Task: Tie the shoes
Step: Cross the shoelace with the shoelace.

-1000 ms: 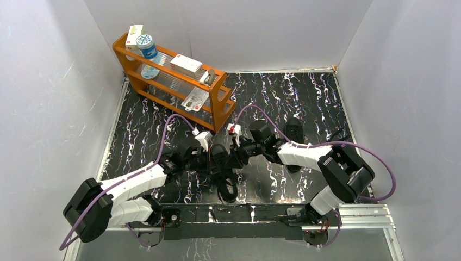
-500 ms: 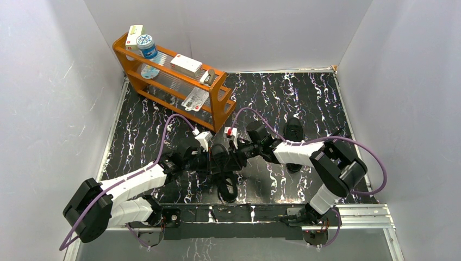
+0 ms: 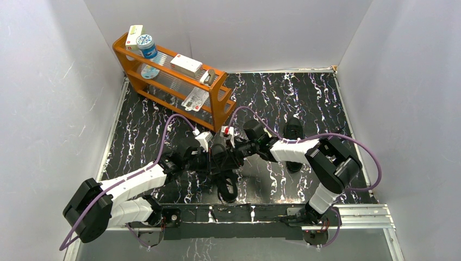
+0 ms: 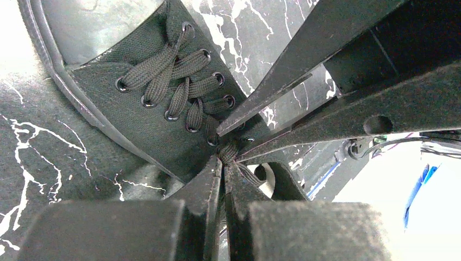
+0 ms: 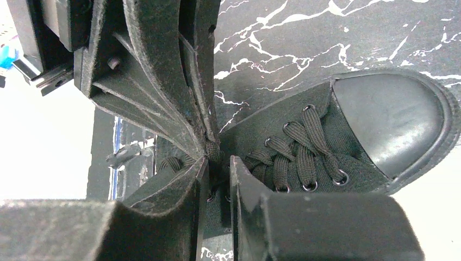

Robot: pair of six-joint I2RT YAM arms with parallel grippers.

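From above, just in front of the orange rack [image 3: 168,76], my left gripper [image 3: 215,158] and right gripper [image 3: 234,154] meet over one shoe [image 3: 226,182]; the other shoe [image 3: 294,130] lies further right of the rack. Left wrist: I'm pinched tight on the lace [image 4: 231,151] to hold it taut. Right wrist: my jaws stand slightly apart astride it, placed to clamp. The rack's labels are unreadable.

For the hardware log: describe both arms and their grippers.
Both match. The left arm and right arm have white shells on the long links, black joints and bases. A purple cable loops along each. The left gripper and right gripper have flat black fingers tapering to narrow tips.
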